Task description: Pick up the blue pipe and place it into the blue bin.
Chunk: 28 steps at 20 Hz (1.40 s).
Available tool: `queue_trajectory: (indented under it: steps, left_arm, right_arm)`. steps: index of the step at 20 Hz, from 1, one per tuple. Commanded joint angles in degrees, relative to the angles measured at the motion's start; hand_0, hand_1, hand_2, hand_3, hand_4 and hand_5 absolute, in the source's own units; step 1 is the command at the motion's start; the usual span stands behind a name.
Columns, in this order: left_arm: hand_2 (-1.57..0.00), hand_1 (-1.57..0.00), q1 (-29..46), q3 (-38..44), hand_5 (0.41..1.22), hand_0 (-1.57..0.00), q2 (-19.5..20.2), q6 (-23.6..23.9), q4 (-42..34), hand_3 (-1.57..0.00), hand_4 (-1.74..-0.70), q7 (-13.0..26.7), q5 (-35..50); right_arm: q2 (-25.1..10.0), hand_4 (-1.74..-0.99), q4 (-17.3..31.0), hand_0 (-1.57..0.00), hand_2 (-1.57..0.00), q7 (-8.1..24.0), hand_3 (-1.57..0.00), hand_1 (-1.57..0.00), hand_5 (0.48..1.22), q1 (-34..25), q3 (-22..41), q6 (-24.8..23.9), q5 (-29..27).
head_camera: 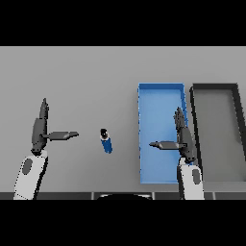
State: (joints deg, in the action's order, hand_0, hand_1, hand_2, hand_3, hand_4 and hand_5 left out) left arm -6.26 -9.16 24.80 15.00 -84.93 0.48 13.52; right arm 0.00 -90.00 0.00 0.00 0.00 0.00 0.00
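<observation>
A short blue pipe (106,141) with a dark end cap lies on the grey table, between my two hands. The blue bin (160,91) stands to its right, long side running away from me. My right hand (183,138) hovers over the bin's right wall, fingers straight and thumb pointing left, holding nothing. My left hand (39,130) is at the left, open, fingers straight up the view and thumb pointing right toward the pipe, a short gap away from it.
A dark grey bin (215,88) stands directly right of the blue bin, its wall touching or nearly touching it. The table's front edge runs along the lower part of the view.
</observation>
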Motion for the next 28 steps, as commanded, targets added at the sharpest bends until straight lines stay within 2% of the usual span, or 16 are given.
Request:
queue_trajectory:
  steps: [1,6,7,9,12,13,16,19,22,27,28]
  left_arm:
    - [0.0,0.0,-0.1,0.0,0.605,0.0,0.0,0.0,0.1,0.0,-1.19,-0.2,0.0]
    - [0.0,0.0,-0.7,0.0,0.605,0.0,-0.2,0.0,0.6,0.0,-1.19,-0.4,-0.1]
    - [0.0,0.0,0.7,-1.0,0.605,0.0,3.2,-7.2,0.6,0.0,-1.19,-3.0,1.3]
    - [0.0,0.0,1.1,-1.4,0.604,0.0,7.2,-15.2,1.9,0.0,-1.19,-5.2,2.8]
    - [0.0,0.0,1.7,-1.8,0.603,0.0,9.0,-19.0,2.2,0.0,-1.18,-7.6,3.1]
    - [0.0,0.0,1.6,-2.2,0.603,0.0,9.2,-19.7,2.8,0.0,-1.17,-8.3,2.5]
    - [0.0,0.0,3.4,-4.2,0.598,0.0,11.5,-24.2,0.2,0.0,-1.16,-9.7,2.3]
    - [0.0,0.0,4.1,-7.3,0.573,0.0,12.5,-28.5,-3.1,0.0,-1.19,-7.4,2.7]
    - [0.0,0.0,5.7,-10.8,0.532,0.0,12.3,-29.6,-7.2,0.0,-1.19,-5.2,1.4]
    - [0.0,0.0,3.0,-15.9,0.494,0.0,8.5,-30.2,-8.3,0.0,-1.21,-1.1,-1.5]
    - [0.0,0.0,3.0,-16.7,0.488,0.0,7.6,-29.7,-8.0,0.0,-1.21,-1.4,-2.8]
  right_arm:
    - [0.0,-1.254,0.1,0.0,0.0,0.1,0.0,0.0,0.598,-0.1,0.0,-0.1,0.0]
    - [-0.1,-1.254,0.8,0.0,0.0,0.5,0.0,0.0,0.598,-1.1,-0.5,-0.1,-0.3]
    - [-3.7,-1.254,-1.2,0.0,0.0,-1.8,0.0,0.0,0.598,1.3,1.3,1.4,3.0]
    - [-6.7,-1.251,-3.9,0.0,0.0,-3.6,0.0,0.0,0.597,4.4,4.0,2.7,7.1]
    - [-7.9,-1.241,-5.7,0.0,0.0,-1.6,0.0,0.0,0.594,5.1,5.2,3.0,9.1]
    - [-8.2,-1.236,-7.0,0.0,0.0,-2.2,0.0,0.0,0.594,6.3,5.7,3.5,9.1]
    - [-7.6,-1.227,-6.7,0.0,0.0,-1.7,0.0,0.0,0.594,6.4,6.3,3.4,9.6]
    - [-8.0,-1.232,-6.5,0.0,0.0,-2.1,0.0,0.0,0.604,5.2,6.1,3.7,9.3]
    - [-8.0,-1.254,-6.1,0.0,0.0,-3.1,0.0,0.0,0.626,5.0,6.1,4.5,8.6]
    - [-8.0,-1.29,-6.4,0.0,0.0,-3.6,0.0,0.0,0.646,5.9,6.1,4.8,8.5]
    - [-8.1,-1.296,-5.4,0.0,0.0,-3.4,0.0,0.0,0.651,4.8,5.6,4.6,8.3]
